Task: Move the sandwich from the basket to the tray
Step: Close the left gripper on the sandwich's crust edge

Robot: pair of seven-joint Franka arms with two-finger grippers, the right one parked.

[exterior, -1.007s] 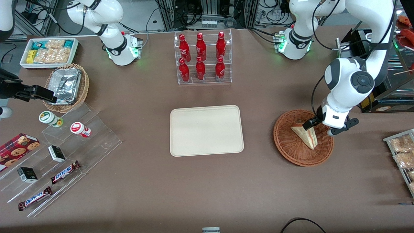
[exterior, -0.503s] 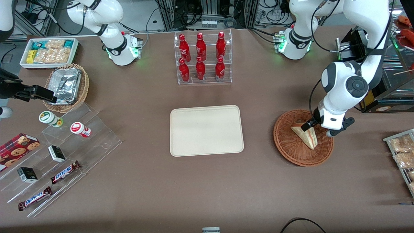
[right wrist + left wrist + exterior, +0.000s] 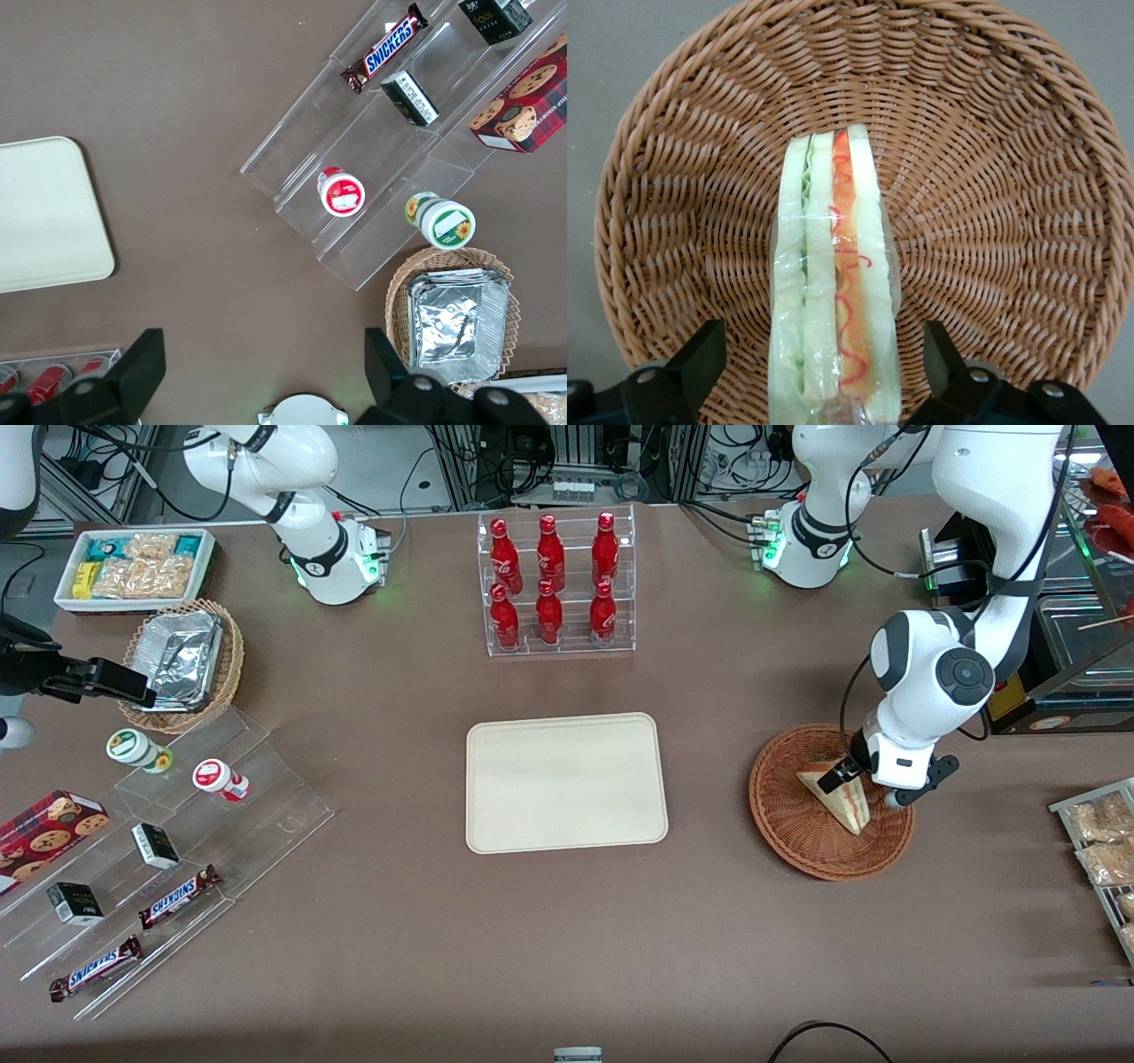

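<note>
The sandwich [image 3: 840, 801], a clear-wrapped wedge of white bread with red, orange and green filling [image 3: 833, 283], lies in the reddish-brown wicker basket [image 3: 797, 833] toward the working arm's end of the table. My gripper [image 3: 855, 788] is low over the basket and open. Its two black fingers [image 3: 700, 354] stand on either side of the sandwich's thick end, with a gap on each side [image 3: 820, 335]. The woven basket wall [image 3: 1028, 221] surrounds the sandwich. The cream tray [image 3: 567, 782] lies bare at the table's middle, beside the basket; its corner shows too [image 3: 44, 212].
A clear rack of red bottles [image 3: 556, 584] stands farther from the camera than the tray. A wire rack of snack packets [image 3: 1099, 850] and a dark case [image 3: 1045, 691] flank the basket. A stepped clear stand [image 3: 177, 850], a tan basket of foil containers [image 3: 182, 664] and a white bin [image 3: 133, 567] lie toward the parked arm's end.
The working arm has lowered over the basket, bringing the open gripper down around the sandwich's thick end. The sandwich has not moved.
</note>
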